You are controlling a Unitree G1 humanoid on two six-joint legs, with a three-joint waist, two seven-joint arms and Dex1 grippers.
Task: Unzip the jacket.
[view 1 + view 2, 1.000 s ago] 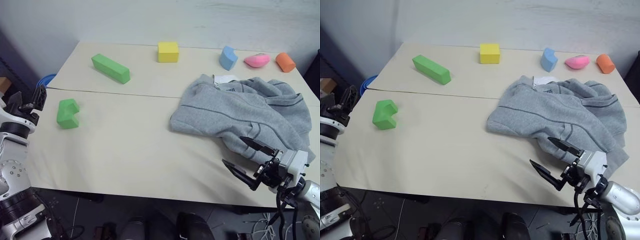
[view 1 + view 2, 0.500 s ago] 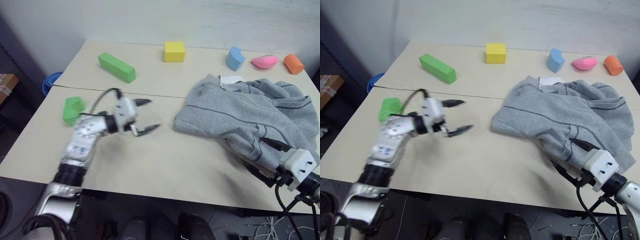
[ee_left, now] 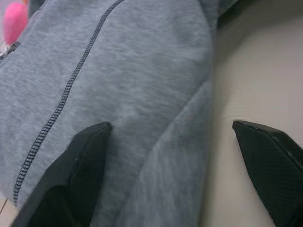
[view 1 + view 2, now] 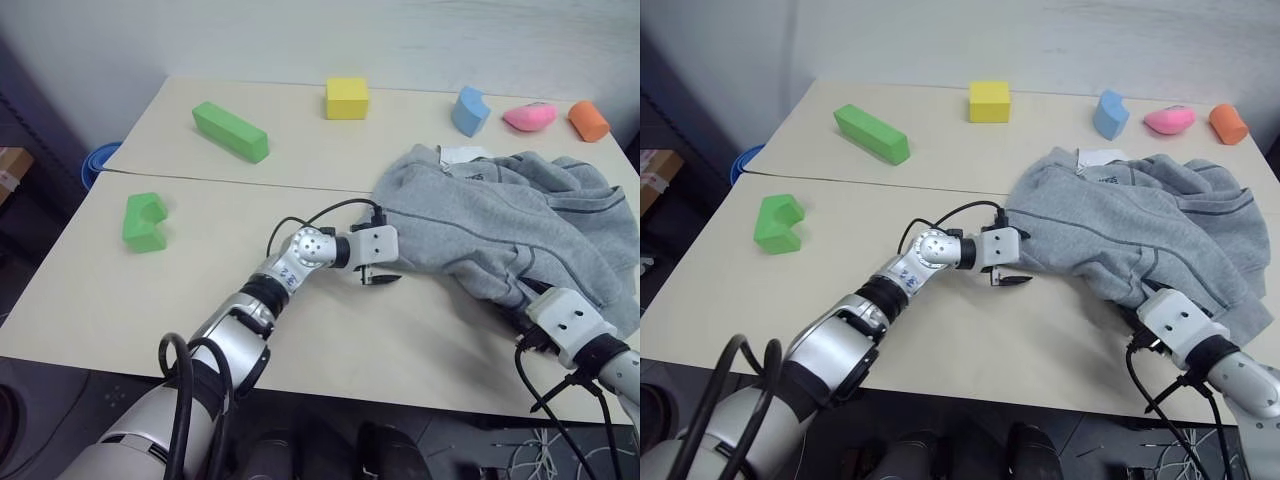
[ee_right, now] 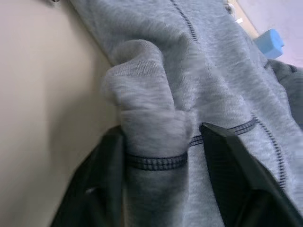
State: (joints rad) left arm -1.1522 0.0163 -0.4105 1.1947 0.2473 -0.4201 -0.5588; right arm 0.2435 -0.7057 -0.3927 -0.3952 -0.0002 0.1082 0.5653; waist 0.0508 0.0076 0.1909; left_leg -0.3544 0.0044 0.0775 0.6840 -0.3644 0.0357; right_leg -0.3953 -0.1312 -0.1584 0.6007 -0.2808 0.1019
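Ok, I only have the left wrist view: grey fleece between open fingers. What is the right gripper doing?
Observer: The right gripper is closing around a bunched fold of the light grey fleece jacket, near the beige table's front edge.
Operator: Where is the collar end?
Observer: A small white hang tag lies at the jacket's far edge, toward the blue foam block.
Operator: Anything near my left gripper?
Observer: The notched green foam block lies well to its left.

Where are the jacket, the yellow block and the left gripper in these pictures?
jacket [image 4: 480,215]: left eye view, on the grey fleece body.
yellow block [image 4: 346,98]: left eye view, on its top face.
left gripper [image 4: 377,272]: left eye view, between its fingertips at the jacket's edge.
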